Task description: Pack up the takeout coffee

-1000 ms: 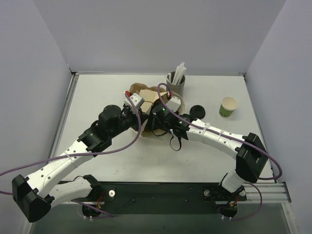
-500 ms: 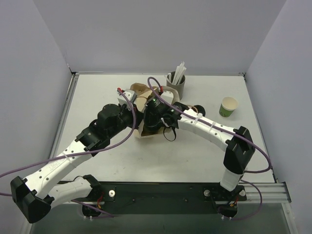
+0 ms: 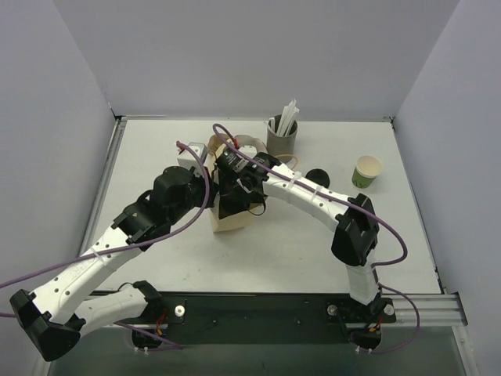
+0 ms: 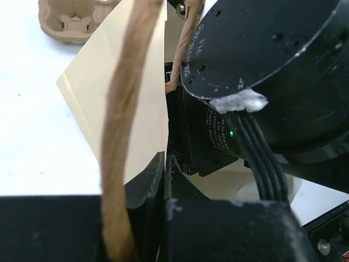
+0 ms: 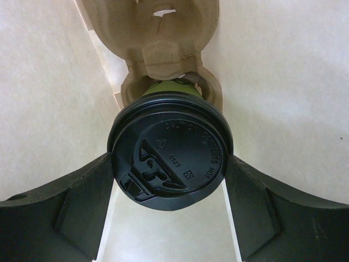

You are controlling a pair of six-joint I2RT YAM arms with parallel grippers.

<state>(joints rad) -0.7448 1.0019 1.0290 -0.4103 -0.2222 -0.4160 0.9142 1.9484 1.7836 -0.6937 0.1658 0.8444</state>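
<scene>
The takeout coffee point(image 5: 170, 150), a green cup under a round black lid, sits in a brown cardboard carrier point(image 5: 163, 49) inside the pale paper bag point(image 3: 235, 221). My right gripper point(image 5: 170, 164) reaches down into the bag point(image 5: 49, 82), and its fingers point(image 5: 87, 202) press both sides of the cup just below the lid. In the top view the right gripper's wrist point(image 3: 235, 176) covers the bag's mouth and hides the cup. My left gripper point(image 4: 165, 164) is shut on the bag's rim point(image 4: 136, 103), beside a brown handle point(image 4: 125, 109). It holds the bag's left side point(image 3: 205, 160).
A grey cup of white straws point(image 3: 282, 137) stands behind the bag. A loose black lid point(image 3: 317, 178) and an open green cup point(image 3: 366, 171) sit to the right. Another cardboard carrier point(image 4: 71, 19) lies on the table beyond the bag.
The right arm swung left and now reaches into the bag with the lidded cup. The left gripper shifted left with the rim, and the bag now stands upright.
</scene>
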